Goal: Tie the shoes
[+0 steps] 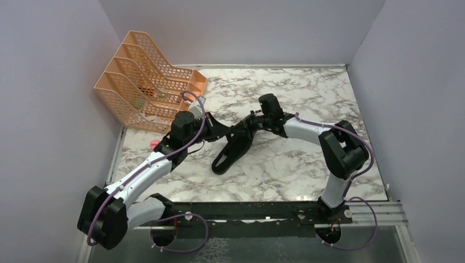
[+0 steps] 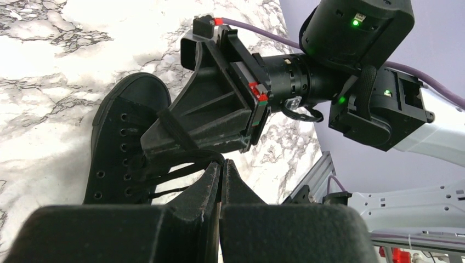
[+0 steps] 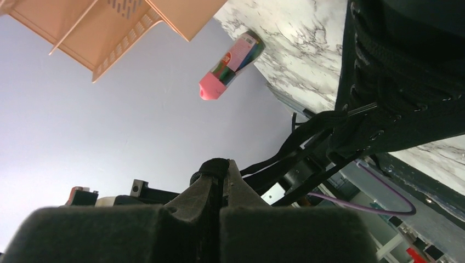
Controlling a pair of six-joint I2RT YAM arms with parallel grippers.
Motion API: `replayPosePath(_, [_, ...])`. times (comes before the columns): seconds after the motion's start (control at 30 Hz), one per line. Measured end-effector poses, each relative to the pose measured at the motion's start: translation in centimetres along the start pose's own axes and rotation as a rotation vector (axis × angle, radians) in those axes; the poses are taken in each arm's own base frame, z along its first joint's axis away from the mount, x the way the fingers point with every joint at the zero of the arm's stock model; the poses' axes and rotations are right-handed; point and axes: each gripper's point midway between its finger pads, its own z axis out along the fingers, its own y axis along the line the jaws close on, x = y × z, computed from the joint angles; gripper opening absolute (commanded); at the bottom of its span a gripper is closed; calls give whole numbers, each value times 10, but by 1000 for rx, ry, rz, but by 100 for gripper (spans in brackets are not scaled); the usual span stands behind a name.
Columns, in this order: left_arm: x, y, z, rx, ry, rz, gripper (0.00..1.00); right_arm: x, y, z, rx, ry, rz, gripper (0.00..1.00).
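two closed grippers and no bow to show for it yet. the shoe [image 2: 118,142] sits near the middle of the table [image 1: 307,93], and both my hands meet just above its eyelets. my left gripper [image 2: 221,164] has its jaws pressed together where the laces [image 2: 164,175] end, seemingly pinching one. my right gripper [image 3: 221,164] is clamped likewise, a black strand draped over its tip and running taut to the shoe. i judge the strands lifted, but no crossing or knot shows; looping and cinching remain.
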Motion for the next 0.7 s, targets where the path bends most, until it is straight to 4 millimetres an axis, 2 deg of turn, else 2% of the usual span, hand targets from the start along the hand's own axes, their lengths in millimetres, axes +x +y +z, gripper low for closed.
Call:
replayPosePath(0.17, [0, 0, 0, 1, 1, 0, 0, 5, -9, 3, 15, -5, 26, 1])
replayPosePath(0.37, [0, 0, 0, 1, 1, 0, 0, 7, -20, -5, 36, -35, 62, 1])
replayPosePath(0.57, [0, 0, 0, 1, 1, 0, 0, 7, -22, -11, 38, -71, 73, 1])
replayPosePath(0.7, [0, 0, 0, 2, 1, 1, 0, -1, -19, -13, 59, -108, -2, 1])
